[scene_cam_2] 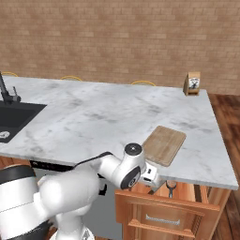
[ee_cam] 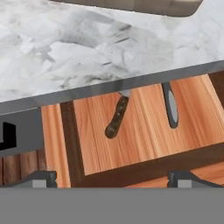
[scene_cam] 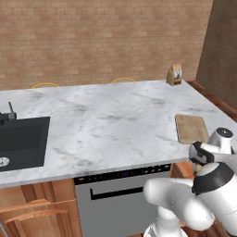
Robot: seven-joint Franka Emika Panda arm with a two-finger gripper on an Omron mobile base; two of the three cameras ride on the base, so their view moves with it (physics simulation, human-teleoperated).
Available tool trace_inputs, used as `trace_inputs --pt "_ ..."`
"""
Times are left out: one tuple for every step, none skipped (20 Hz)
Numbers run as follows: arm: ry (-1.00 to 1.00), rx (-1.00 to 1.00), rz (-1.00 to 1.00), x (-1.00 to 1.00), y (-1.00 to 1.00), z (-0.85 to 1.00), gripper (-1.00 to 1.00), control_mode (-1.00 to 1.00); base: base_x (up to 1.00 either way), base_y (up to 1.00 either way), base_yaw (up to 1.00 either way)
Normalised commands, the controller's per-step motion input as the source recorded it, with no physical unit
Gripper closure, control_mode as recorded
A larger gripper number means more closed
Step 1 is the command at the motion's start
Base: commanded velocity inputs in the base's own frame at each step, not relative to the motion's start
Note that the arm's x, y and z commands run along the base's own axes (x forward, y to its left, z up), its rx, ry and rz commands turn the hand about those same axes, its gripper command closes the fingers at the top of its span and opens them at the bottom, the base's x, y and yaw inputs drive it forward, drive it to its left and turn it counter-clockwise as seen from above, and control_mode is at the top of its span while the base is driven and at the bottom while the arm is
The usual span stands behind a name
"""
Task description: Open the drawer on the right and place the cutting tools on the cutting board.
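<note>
End effector (ee_cam: 111, 178) wide open, poised above opened drawer (ee_cam: 144, 131).

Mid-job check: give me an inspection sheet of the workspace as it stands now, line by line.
Surface: white marble counter, with a dark sink at its left.
Job's things: drawer pulled open under the counter edge; two cutting tools lie inside, a dark-handled one and a grey one, both partly under the counter lip. Cutting board lies flat near the counter's front right edge, nothing on it.
Clutter: small brown paper bag at the far right corner.
Hand: hand open, holding nothing, in front of the open drawer.
Cables: nothing seen.
Surroundings: brick wall; grey dishwasher front; wooden cabinet fronts.
</note>
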Motion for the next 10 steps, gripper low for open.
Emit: trace_inputs --pt "0.00 0.00 -0.01 0.06 -0.23 -0.22 -1.00 -1.00 0.00 0.00 0.00" --pt "0.00 0.00 -0.01 0.04 -0.23 -0.21 -1.00 -1.00 0.00 0.00 0.00" --pt "0.00 0.00 0.00 0.04 -0.19 -0.19 -1.00 -1.00 0.00 0.00 0.00" --pt "0.00 0.00 0.00 0.01 -0.22 -0.19 -1.00 -1.00 0.00 0.00 0.00" --pt "0.00 0.00 0.00 0.00 -0.18 -0.17 -1.00 -1.00 0.00 0.00 0.00" --pt "0.00 0.00 0.00 0.00 -0.19 -0.16 -1.00 -1.00 0.00 0.00 0.00" --pt "0.00 0.00 0.00 0.00 -0.16 -0.16 -1.00 -1.00 0.00 0.00 0.00" --pt "0.00 0.00 0.00 0.00 -0.16 -0.17 -1.00 -1.00 0.00 0.00 0.00" --pt "0.00 0.00 0.00 0.01 -0.17 -0.16 -1.00 -1.00 0.00 0.00 0.00" --pt "0.00 0.00 0.00 0.04 -0.14 -0.18 -1.00 -1.00 0.00 0.00 0.00"
